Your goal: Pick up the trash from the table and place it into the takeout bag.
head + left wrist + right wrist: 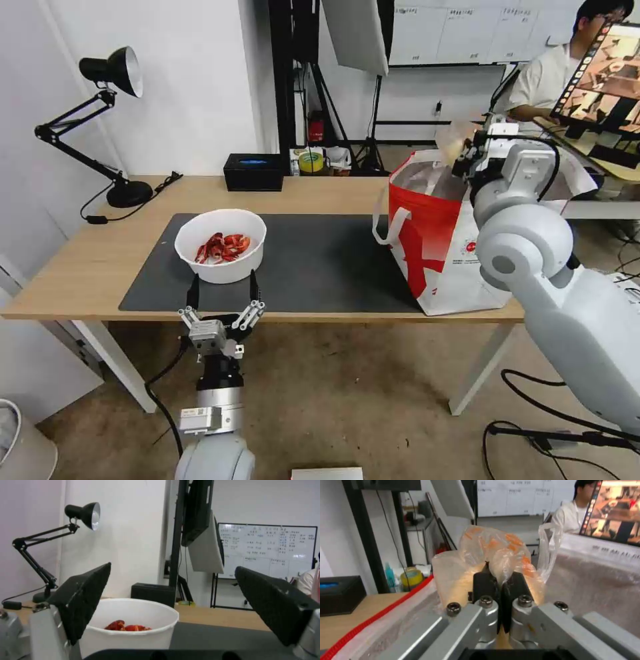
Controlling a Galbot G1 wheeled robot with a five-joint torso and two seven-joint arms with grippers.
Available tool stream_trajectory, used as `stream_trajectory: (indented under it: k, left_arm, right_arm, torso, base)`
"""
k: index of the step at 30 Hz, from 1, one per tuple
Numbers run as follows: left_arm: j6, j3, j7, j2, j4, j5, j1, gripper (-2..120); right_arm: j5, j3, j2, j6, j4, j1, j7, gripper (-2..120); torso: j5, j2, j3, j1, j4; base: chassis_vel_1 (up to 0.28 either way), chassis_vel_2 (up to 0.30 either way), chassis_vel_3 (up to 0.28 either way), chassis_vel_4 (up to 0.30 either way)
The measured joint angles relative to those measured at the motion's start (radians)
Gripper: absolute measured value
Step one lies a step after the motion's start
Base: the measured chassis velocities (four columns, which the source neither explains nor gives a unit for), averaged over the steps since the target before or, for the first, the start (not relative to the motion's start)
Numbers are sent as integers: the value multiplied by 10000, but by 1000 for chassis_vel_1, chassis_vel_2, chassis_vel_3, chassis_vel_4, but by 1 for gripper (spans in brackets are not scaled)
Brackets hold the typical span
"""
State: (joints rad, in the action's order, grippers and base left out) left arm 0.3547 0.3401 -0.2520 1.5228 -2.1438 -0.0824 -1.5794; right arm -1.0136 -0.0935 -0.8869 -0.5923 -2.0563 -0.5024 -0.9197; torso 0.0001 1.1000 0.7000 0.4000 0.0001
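A white bowl of red crayfish shells point(221, 245) point(128, 630) sits on the dark mat, left of centre. My left gripper point(223, 291) point(173, 607) is open at the table's front edge, its fingers just in front of the bowl. The red-and-white takeout bag point(437, 243) point(580, 580) stands open at the table's right end. My right gripper point(462, 160) point(498, 573) is shut on the clear bag with the pale bun point(452, 138) point(486, 557), held above the takeout bag's mouth over the silver lining.
A black desk lamp point(100, 120) point(50, 555) stands at the table's point(87, 260) back left. A black rectangular box point(253, 172) point(153, 593) lies at the back edge. Cables trail on the floor at right. A bin point(20, 443) stands by the left leg.
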Motion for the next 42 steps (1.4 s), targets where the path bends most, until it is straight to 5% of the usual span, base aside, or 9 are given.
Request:
stream_trajectory:
  k: [17,36,42]
  left_arm:
    - [-4,105,0,-191,100,86,135,100]
    - [-151,128,-4,-287,123,147,151,100]
    - [-158,87,-5,-275,95,127,114,100]
  right_arm:
    - [-24,16,-235,-48,25,-34,-268,0]
    - [64,-153,-315,-96,-66,-249,-261,67]
    - [823,-230,-117,364,-220,-387,605,89]
  torso:
    - [0,0,0,0,0]
    - [-1,0,-1,0,-1]
    - [0,0,-1,0,-1]
  base:
    - [0,0,0,0]
    - [0,0,0,0]
    - [0,0,0,0]
